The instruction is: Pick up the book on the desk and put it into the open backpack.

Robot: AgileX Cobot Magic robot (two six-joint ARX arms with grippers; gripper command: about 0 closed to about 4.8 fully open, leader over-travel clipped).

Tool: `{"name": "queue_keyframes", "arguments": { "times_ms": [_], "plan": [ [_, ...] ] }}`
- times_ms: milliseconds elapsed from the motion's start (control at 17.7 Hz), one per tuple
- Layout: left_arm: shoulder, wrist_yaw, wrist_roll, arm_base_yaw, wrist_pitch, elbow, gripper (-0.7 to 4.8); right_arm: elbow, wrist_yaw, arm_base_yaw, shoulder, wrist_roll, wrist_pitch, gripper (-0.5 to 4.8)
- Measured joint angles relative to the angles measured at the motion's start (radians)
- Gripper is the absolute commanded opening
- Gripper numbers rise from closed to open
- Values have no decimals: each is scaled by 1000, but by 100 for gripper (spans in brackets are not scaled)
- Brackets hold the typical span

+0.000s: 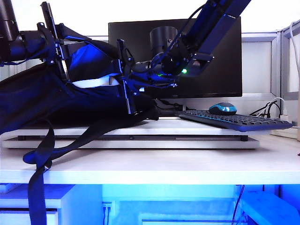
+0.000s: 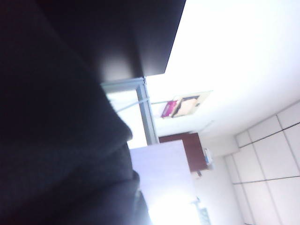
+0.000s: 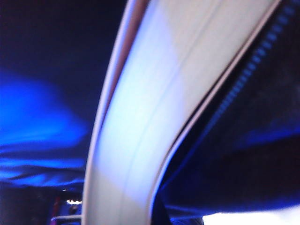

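Book (image 1: pixel 96 83) half inside the backpack (image 1: pixel 42 103), pinched by the right gripper (image 1: pixel 125 82); the left gripper (image 1: pixel 58 44), clamped shut, lifts the bag's rim at far left.

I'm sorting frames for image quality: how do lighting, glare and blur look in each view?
Exterior view: strong blue cast, blown-out white behind the monitor, the backpack nearly black. Left wrist view: overexposed ceiling glare, dark fabric fills half the frame, soft focus. Right wrist view: the book is very close and blurred, blue-tinted lining beside it.
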Motion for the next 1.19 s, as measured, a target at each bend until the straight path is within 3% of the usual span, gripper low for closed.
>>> {"name": "queue_keyframes", "arguments": {
  "times_ms": [509, 622, 849, 905, 962, 1018, 1075, 1131, 1188],
  "plan": [
    [-1, 65, -26, -17, 34, 10, -6, 34, -43, 0, 12, 75, 53, -5],
    [0, 140, -45, -16, 32, 10, -6, 35, -109, -15, 34, 80, 63, -5],
    [0, 209, -105, -16, 31, 10, -6, 37, -101, -24, 64, 84, 81, -5],
    [0, 224, -109, -16, 31, 10, -5, 37, -82, -26, 71, 85, 81, 46],
    [0, 232, -113, -20, 29, 10, 6, 37, -59, -28, 75, 86, 77, 210],
    [0, 232, -114, -21, 30, 10, 111, 37, -44, -28, 76, 85, 78, 418],
    [0, 235, -99, -24, 25, 10, 285, 38, -9, -29, 77, 86, 87, 479],
    [-4, 267, -43, -36, 52, 19, 369, 45, 2, -29, 77, 87, 97, 479],
    [-12, 279, -7, -40, 68, 20, 398, 45, 3, -29, 77, 87, 102, 479]
  ]
}}
